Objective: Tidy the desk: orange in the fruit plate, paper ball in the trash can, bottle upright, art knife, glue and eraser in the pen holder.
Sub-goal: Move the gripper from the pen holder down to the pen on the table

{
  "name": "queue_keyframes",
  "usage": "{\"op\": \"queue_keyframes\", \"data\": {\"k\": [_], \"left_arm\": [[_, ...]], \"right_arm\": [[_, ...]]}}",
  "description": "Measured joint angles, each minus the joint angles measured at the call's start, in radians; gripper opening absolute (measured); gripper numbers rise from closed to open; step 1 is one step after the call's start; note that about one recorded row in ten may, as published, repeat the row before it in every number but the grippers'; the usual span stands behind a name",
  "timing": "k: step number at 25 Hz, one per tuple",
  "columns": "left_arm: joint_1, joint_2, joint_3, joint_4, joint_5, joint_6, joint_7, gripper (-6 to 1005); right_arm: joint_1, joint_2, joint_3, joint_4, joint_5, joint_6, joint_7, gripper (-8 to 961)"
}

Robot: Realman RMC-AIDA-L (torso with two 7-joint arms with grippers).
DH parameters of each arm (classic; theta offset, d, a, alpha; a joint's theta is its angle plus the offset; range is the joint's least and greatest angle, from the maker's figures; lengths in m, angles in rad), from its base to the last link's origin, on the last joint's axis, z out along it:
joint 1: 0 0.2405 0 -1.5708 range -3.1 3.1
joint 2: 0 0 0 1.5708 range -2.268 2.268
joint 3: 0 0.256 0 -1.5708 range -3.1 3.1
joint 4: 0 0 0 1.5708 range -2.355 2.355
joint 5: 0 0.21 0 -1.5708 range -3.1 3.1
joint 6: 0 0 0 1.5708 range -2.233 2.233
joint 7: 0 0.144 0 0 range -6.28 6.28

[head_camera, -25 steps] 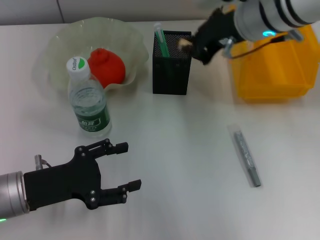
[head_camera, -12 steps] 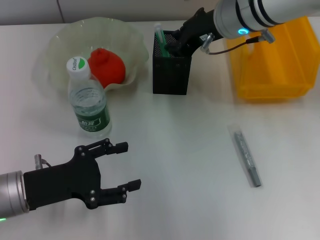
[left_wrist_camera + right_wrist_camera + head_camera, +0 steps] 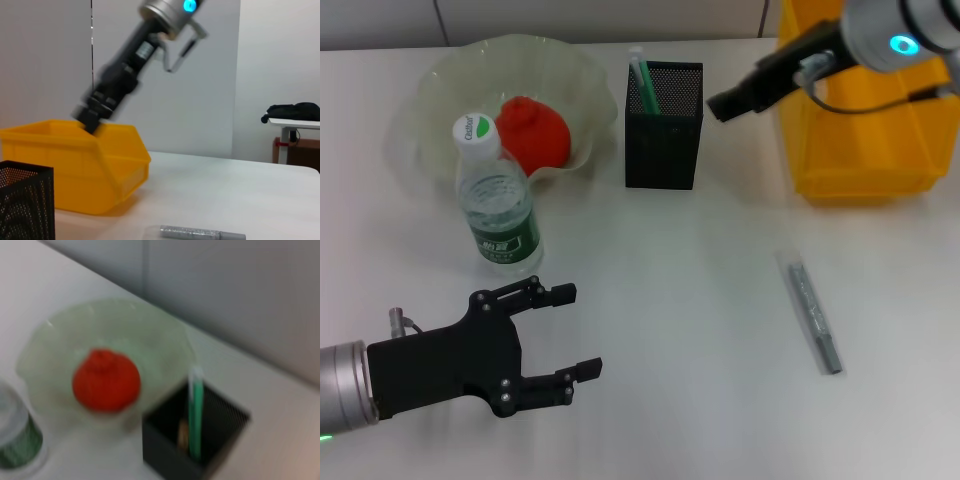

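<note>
While the right end effector (image 3: 720,105) hovered at 3 o'clock of the mesh pen holder (image 3: 663,125), its opening could not be told; the left end effector (image 3: 575,332) idled wide open and empty at 6 o'clock of the upright bottle (image 3: 498,205), with the art knife (image 3: 813,312) lying on the surface (image 3: 670,300).

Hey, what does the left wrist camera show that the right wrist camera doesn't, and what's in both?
Only the left wrist view shows the yellow bin, the right gripper above its rim, and the grey art knife lying on the table. Only the right wrist view shows the orange sitting in the fruit plate, the green-labelled bottle, and a green-and-white stick standing in the pen holder. Both show the black mesh pen holder and the white table.
</note>
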Motion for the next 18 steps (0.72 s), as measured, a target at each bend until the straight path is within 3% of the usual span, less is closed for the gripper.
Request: {"op": "queue_keyframes", "data": {"k": [4,9,18], "left_arm": [[-0.007,0.001,0.000,0.000,0.000,0.000,-0.001,798],[-0.011,0.001,0.000,0.000,0.000,0.004,-0.001,797],[-0.014,0.000,0.007,0.000,0.001,0.005,-0.001,795]], "right_arm": [[-0.099,0.003,-0.038,-0.076,-0.018,-0.060,0.076,693],[-0.176,0.003,-0.107,0.005,-0.017,-0.019,0.102,840],[-0.198,0.004,-0.148,0.123,-0.014,0.036,0.108,839]]}}
